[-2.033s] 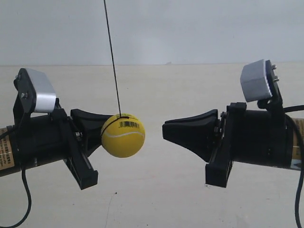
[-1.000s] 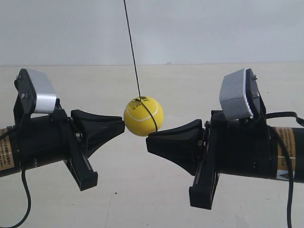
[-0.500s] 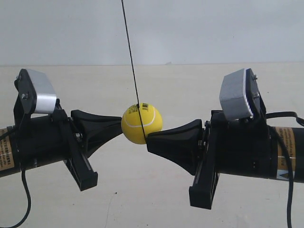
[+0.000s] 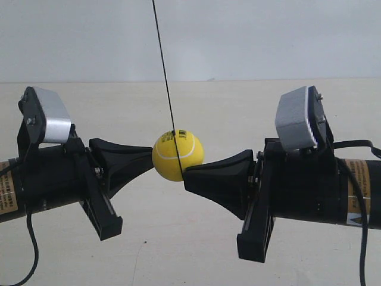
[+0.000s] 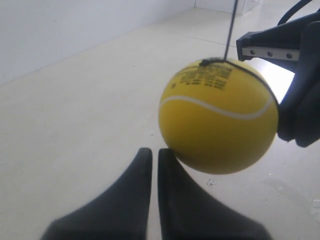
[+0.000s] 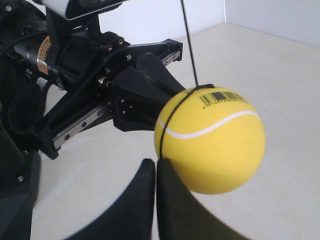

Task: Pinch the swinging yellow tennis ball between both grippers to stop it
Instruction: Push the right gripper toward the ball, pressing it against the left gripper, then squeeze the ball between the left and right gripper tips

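Observation:
The yellow tennis ball (image 4: 177,156) hangs on a thin black string (image 4: 164,65) between two black wedge-shaped grippers. The gripper at the exterior view's left (image 4: 153,157) touches one side of the ball. The gripper at the exterior view's right (image 4: 186,174) touches the lower part of the opposite side. In the left wrist view the ball (image 5: 218,117) rests against the tip of my left gripper (image 5: 151,152), whose jaws are shut with a thin slit between them. In the right wrist view the ball (image 6: 212,142) sits against my shut right gripper (image 6: 156,162).
A pale floor (image 4: 178,250) lies below and a plain white wall (image 4: 250,36) behind. Each arm carries a grey boxy module (image 4: 50,113) on top. In the right wrist view the opposing arm (image 6: 100,85) fills the area left of the ball.
The ball swung from the left-side gripper toward the middle. The arm at the exterior view's right moved in until its tip met the ball. Over the last half second nothing visibly moves.

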Robot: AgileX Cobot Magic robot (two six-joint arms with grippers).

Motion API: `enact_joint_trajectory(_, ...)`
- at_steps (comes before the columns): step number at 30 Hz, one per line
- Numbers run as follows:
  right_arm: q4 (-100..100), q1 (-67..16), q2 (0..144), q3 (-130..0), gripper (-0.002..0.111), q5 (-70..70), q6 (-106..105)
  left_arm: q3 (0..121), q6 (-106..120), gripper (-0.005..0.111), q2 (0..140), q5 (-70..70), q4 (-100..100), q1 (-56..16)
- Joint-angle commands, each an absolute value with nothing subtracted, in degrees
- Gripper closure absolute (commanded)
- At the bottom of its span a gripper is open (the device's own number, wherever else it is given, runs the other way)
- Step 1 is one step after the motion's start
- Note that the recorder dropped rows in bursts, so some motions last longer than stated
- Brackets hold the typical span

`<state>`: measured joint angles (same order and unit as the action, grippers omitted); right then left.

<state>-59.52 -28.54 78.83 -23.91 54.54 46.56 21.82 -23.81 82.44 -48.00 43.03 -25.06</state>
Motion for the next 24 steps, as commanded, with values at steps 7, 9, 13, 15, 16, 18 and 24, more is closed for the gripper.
enact_joint_trajectory(7,-59.1,-28.7,78.7,-24.2,0.108,54.5,46.3,21.7,-23.9,0.102,82.7,-48.3,44.1,-25.4)
enact_joint_trajectory(9,-59.1,-28.7,78.7,-24.2,0.108,54.5,46.3,21.7,-23.9,0.102,82.7,-48.3,44.2,-25.4)
enact_joint_trajectory(13,-59.1,-28.7,78.7,-24.2,0.108,54.5,46.3,21.7,-23.9,0.102,82.7,-48.3,44.2,-25.4)
enact_joint_trajectory(15,-59.1,-28.7,78.7,-24.2,0.108,54.5,46.3,21.7,-23.9,0.102,82.7,-48.3,43.9,-25.4)
enact_joint_trajectory(16,-59.1,-28.7,78.7,-24.2,0.108,54.5,46.3,21.7,-23.9,0.102,82.7,-48.3,43.9,-25.4)
enact_joint_trajectory(18,-59.1,-28.7,78.7,-24.2,0.108,54.2,46.3,21.7,-23.9,0.102,82.7,-48.3,43.9,-25.4)
enact_joint_trajectory(24,-59.1,-28.5,78.7,-24.2,0.108,50.9,46.2,21.7,-23.9,0.102,82.7,-48.3,43.9,-25.4)
